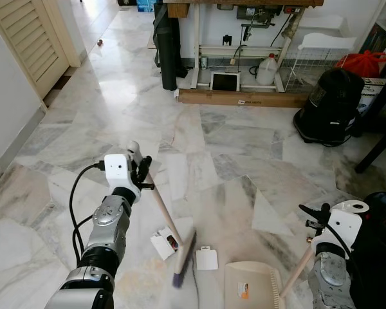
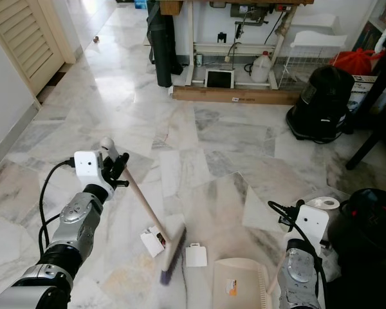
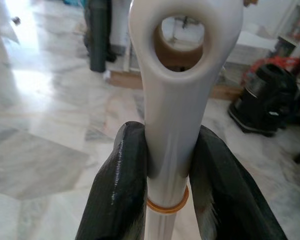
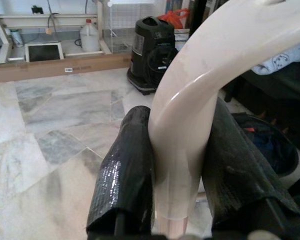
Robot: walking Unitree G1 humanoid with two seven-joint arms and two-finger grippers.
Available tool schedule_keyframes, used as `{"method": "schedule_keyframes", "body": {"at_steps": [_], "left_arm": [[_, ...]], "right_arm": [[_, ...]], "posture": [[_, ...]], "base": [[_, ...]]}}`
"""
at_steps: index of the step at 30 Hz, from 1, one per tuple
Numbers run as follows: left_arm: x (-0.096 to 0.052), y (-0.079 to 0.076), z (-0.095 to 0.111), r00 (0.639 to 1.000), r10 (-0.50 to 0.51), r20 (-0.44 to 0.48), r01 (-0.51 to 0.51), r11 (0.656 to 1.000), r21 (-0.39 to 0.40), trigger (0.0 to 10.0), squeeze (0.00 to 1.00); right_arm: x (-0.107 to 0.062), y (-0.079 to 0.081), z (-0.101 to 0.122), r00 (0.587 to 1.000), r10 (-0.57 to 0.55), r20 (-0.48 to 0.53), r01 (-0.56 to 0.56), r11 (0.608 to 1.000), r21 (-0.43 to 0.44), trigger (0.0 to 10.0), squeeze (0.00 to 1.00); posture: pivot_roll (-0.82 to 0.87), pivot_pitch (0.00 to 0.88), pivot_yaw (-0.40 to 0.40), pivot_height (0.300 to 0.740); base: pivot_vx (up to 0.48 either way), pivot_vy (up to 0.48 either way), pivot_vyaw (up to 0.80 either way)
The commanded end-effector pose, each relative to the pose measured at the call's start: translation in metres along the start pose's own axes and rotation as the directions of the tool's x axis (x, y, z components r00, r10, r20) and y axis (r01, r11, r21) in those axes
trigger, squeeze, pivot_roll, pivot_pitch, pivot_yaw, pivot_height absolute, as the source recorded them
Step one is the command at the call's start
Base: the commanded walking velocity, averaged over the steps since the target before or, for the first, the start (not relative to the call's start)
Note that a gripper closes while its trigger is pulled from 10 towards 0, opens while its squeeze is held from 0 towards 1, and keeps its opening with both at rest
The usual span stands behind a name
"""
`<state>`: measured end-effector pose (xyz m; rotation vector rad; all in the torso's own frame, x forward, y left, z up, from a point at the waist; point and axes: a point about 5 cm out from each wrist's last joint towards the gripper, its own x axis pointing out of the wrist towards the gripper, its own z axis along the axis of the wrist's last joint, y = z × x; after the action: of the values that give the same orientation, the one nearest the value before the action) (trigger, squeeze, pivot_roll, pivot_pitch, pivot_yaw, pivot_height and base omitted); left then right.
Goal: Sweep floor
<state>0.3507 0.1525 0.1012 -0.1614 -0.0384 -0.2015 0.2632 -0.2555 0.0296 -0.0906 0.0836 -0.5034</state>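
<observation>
The left gripper [image 1: 143, 168] is clamped on the top of the broom [image 1: 169, 222] handle, both black fingers [image 3: 121, 185] pressed against the pale plastic end with its hanging hole. The handle slants down to the broom head, which rests on the marble floor [image 1: 244, 141] between two scraps of litter: a white card [image 1: 163, 243] with dark print too small to read, by the back of the broom head, and a small white tag [image 1: 206, 258] just beside the bristles. The right gripper [image 1: 314, 226] grips the curved cream handle of the dustpan [image 1: 251, 285], whose tray sits on the floor near the tag and carries an orange label, illegible. A black vacuum cleaner [image 1: 329, 106] stands well apart, near a long cardboard box [image 1: 241, 98].
</observation>
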Motion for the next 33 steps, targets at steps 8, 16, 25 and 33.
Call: {"method": "schedule_keyframes", "body": {"at_steps": [8, 16, 25, 33], "left_arm": [[0.008, -0.012, 0.0, 0.995, -0.095, -0.032, 0.09, 0.987, -0.135, 10.0, 0.0], [0.013, -0.021, 0.006, 0.983, -0.183, -0.026, 0.17, 0.95, -0.261, 10.0, 0.0], [0.017, -0.012, 0.044, 0.982, -0.131, 0.134, 0.152, 0.975, -0.159, 10.0, 0.0], [0.01, -0.013, 0.034, 0.982, -0.167, 0.088, 0.17, 0.985, -0.025, 10.0, 0.0]], "right_arm": [[0.002, -0.004, 0.002, 1.0, -0.009, 0.015, 0.009, 1.0, -0.009, 10.0, 0.0], [0.004, -0.001, 0.003, 1.0, 0.001, 0.014, -0.001, 1.0, -0.007, 10.0, 0.0], [0.006, 0.002, 0.005, 1.0, 0.013, 0.012, -0.013, 1.0, -0.002, 10.0, 0.0], [0.007, 0.003, 0.005, 1.0, 0.02, 0.01, -0.02, 1.0, -0.001, 10.0, 0.0]], "posture": [[0.12, 0.125, 0.009, 0.74], [0.13, 0.125, 0.005, 0.74], [0.13, 0.118, 0.001, 0.74], [0.13, 0.116, 0.0, 0.74]], "base": [[0.0, 0.0, 0.0], [0.0, 0.0, 0.0], [0.0, 0.0, 0.0], [0.0, 0.0, 0.0]]}}
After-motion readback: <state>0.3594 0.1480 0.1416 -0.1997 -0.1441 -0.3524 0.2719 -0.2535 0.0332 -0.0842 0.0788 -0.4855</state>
